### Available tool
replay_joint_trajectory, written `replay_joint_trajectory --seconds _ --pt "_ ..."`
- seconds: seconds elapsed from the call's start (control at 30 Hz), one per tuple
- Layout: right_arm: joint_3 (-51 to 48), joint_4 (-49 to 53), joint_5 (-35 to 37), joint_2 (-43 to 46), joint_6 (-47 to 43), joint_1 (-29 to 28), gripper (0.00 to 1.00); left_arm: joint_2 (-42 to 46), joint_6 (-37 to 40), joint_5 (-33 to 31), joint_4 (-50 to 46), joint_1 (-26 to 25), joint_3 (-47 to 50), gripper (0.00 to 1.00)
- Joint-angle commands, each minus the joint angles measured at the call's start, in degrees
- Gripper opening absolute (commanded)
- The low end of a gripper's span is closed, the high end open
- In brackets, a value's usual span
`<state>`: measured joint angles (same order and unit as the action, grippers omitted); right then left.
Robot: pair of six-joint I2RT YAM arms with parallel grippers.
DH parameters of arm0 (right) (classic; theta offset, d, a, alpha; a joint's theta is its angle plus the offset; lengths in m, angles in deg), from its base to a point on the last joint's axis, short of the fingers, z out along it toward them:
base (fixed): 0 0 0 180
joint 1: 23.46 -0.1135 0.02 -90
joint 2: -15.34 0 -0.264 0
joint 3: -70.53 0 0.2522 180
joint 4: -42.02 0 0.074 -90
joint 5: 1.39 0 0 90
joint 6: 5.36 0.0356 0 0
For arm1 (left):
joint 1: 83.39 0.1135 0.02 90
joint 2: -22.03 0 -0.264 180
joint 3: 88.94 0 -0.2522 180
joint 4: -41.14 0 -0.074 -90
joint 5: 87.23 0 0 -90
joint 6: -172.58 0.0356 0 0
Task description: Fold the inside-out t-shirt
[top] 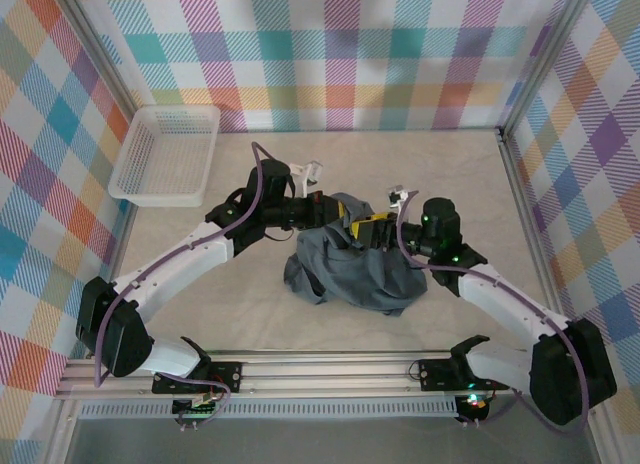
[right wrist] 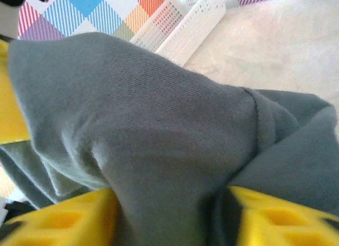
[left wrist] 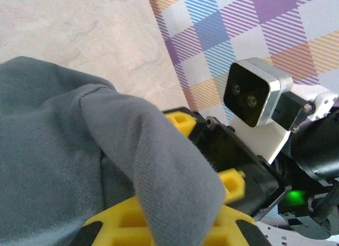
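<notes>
The dark slate-grey soft fabric t-shirt (top: 352, 279) sits bunched on the pale marbled worktop (top: 240, 299). Most of its bulk hangs just below and on the near side of both end effectors, which meet almost touching over its far edge. The left end effector (top: 335, 212) appears clamped on a fold, with cloth running down between its yellow fingers. The right end effector (top: 375, 227) is still closing on a thick ridge of fabric.

The grips are so close together that the cloth between them is slack. I judge the step is best done by drawing the two apart sideways while lifting, until the held edge pulls taut and the body hangs free, then laying it flat before any fold. Both grips need to be firm.

A white perforated plastic basket (top: 130, 169) stands well off to the far left of the left end effector, and nothing shows inside it.
</notes>
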<state>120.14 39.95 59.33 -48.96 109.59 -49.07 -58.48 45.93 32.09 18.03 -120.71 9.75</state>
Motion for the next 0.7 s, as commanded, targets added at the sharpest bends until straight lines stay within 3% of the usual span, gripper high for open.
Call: replay_joint_trajectory --seconds 0.0,0.03,0.07,0.13,0.23,0.3,0.47,0.57,0.67 --pt "2.54 -2.47 -4.05 1.43 2.71 -0.46 0.17 0.97 2.65 -2.03 -3.28 1.35 -2.43 0.00" --pt "2.83 -3.17 -5.80 2.15 4.82 -0.41 0.05 0.62 4.71 -3.23 -5.16 2.19 -2.58 0.00" --pt "3.22 -3.85 -7.46 2.55 7.09 -0.42 0.00 0.09 6.72 -4.48 -6.05 3.35 -2.44 0.00" --pt "3.79 -7.89 -12.97 2.33 13.74 -0.42 0.00 -2.02 10.10 -5.48 -7.89 6.44 -1.11 0.00" --pt "4.74 -15.31 -19.56 -0.13 24.07 -0.41 0.00 -4.01 11.94 0.27 -2.24 8.33 0.22 0.00" --pt "5.85 -16.62 -20.67 -1.46 27.49 -0.41 0.00 -3.81 12.45 1.85 0.00 8.23 1.00 0.08" --pt "7.43 -10.40 -18.96 -3.10 24.57 -0.02 0.00 3.88 14.13 -2.82 0.85 8.32 6.20 0.34" --pt "7.51 -10.62 -18.67 -4.19 25.21 0.45 0.00 10.86 14.08 -7.43 -1.22 8.17 9.98 0.40" --pt "8.44 -10.18 -18.67 -5.27 25.44 0.78 0.00 17.46 15.47 -12.99 -4.71 6.51 13.01 0.40"
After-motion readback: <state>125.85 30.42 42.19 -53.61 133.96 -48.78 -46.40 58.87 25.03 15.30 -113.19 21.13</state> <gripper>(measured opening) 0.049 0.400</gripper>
